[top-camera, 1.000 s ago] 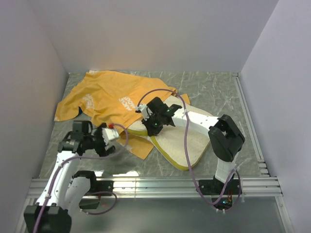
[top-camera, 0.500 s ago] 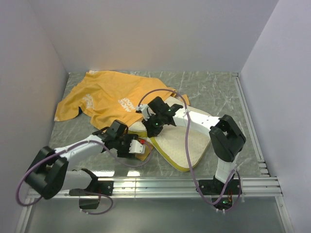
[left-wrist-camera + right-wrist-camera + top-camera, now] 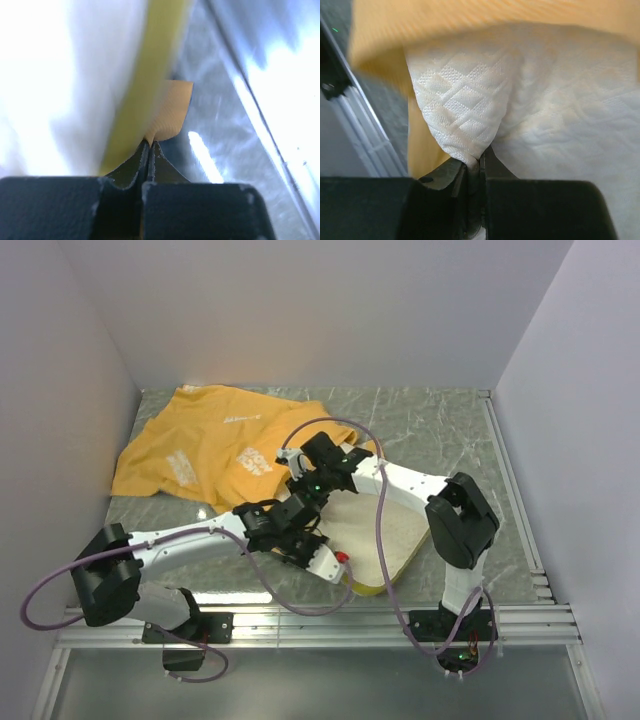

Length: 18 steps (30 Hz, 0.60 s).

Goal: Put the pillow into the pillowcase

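Note:
The pillowcase (image 3: 215, 440) lies crumpled at the back left, orange-yellow side up. The cream quilted pillow (image 3: 385, 535) with its yellow-green band (image 3: 145, 75) lies at centre right. My left arm reaches across the front to the pillow's near edge. There my left gripper (image 3: 150, 144) (image 3: 332, 562) is shut on a small corner of orange cloth (image 3: 175, 107), right beside the band. My right gripper (image 3: 480, 159) (image 3: 303, 498) is at the pillow's left end. It is shut on a pinched fold of the white quilted fabric (image 3: 465, 110), with orange cloth (image 3: 485, 20) just beyond.
Grey marble-patterned tabletop (image 3: 430, 425) is enclosed by white walls at the back and both sides. An aluminium rail (image 3: 330, 620) runs along the near edge, close to my left gripper. Purple cables (image 3: 380, 540) loop over the pillow.
My left arm swung from the left side across to the pillow's near edge and its jaws shut. The pillowcase flap near the front has drawn back. My right gripper barely moved.

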Each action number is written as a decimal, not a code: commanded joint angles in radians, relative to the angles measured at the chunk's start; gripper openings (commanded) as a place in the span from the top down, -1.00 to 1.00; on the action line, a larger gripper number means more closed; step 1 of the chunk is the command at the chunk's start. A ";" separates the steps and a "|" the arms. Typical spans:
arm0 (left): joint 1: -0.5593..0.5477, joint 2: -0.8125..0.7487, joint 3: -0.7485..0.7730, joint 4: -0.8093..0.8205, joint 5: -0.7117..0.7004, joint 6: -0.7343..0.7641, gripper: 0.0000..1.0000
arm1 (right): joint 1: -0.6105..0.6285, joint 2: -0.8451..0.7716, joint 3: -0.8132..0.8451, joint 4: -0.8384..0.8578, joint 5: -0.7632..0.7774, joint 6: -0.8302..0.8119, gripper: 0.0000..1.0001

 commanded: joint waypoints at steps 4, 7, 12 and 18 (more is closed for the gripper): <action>-0.248 -0.047 0.160 -0.127 0.174 -0.206 0.99 | -0.011 0.075 0.142 0.229 0.005 0.183 1.00; -0.273 -0.046 0.123 -0.112 0.161 -0.231 0.99 | -0.016 0.111 0.128 0.294 0.012 0.233 1.00; -0.271 -0.145 0.025 -0.079 0.087 -0.265 0.20 | -0.020 0.103 0.028 0.311 -0.062 0.224 1.00; -0.181 -0.385 0.075 -0.113 0.116 -0.462 -0.28 | -0.043 -0.104 -0.085 0.179 -0.169 0.146 -0.58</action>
